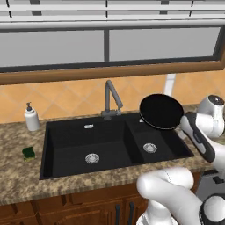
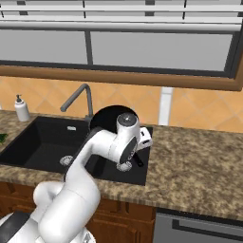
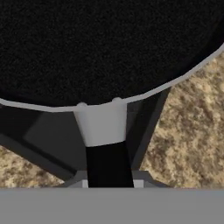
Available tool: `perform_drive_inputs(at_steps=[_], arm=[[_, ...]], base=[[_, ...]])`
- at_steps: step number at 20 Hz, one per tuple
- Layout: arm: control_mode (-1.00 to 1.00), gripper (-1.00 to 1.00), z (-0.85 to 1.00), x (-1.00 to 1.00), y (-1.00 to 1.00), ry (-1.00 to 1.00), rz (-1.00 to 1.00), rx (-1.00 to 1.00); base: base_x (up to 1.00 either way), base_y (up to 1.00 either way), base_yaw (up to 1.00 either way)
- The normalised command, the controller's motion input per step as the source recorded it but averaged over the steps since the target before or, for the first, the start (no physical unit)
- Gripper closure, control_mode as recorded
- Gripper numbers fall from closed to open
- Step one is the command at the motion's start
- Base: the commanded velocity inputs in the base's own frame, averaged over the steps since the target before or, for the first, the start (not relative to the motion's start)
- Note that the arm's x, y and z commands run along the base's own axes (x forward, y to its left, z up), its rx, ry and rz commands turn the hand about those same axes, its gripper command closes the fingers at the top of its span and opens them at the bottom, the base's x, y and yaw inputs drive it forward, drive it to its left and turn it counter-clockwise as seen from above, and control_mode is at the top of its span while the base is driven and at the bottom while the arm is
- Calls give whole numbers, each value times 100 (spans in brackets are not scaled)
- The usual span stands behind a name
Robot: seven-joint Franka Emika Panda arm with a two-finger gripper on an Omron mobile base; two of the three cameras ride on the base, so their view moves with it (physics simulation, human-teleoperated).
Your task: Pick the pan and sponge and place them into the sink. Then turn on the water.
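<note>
two basins make up the matte black sink [image 1: 66,145], the wider one on the left and a narrower one on the right, each with a small round steel drain, all set into a speckled brown stone worktop [image 1: 17,176] below a tan tiled wall and a long window. the white arm holds the pan [image 1: 161,111] roughly level in the air above the right basin, near the back corner of the sink. the hand [image 3: 109,175] is closed on the pan's handle; the hand view shows the dark handle running between the fingertips to a pale grey bracket that joins the pan's rim. my judgement is that the step now is lowering the pan into the sink. to do it well, keep the pan level, since it is wide, shallow and round and may catch a basin wall if it goes down on edge. keep the thin straight handle clear of the divider between basins and of the grey angular tap [image 1: 112,99], which stands just left of the pan. release only once the base rests on the basin floor, as the smooth hard pan could slide or clatter. no water runs from the tap. a white soap pump bottle [image 1: 31,117] stands on the worktop to the left of the sink. the sponge [image 1: 28,153], a small soft green block with a yellow side, lies on the worktop just left of the sink, well apart from the pan, not yet picked.
</note>
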Motion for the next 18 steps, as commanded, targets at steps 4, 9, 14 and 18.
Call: perform_drive_inputs(at_steps=[4, 9, 14, 18], arm=[[-100, 100, 64, 0, 100, 12, 43, -21], [-100, 100, 21, -4, 100, 5, 25, -22], [-100, 100, -3, -1, 100, 0, 0, -20], [-100, 100, -11, 11, 100, 2, -6, -15]], base=[[0, 0, 0], [0, 0, 0], [0, 0, 0], [0, 0, 0]])
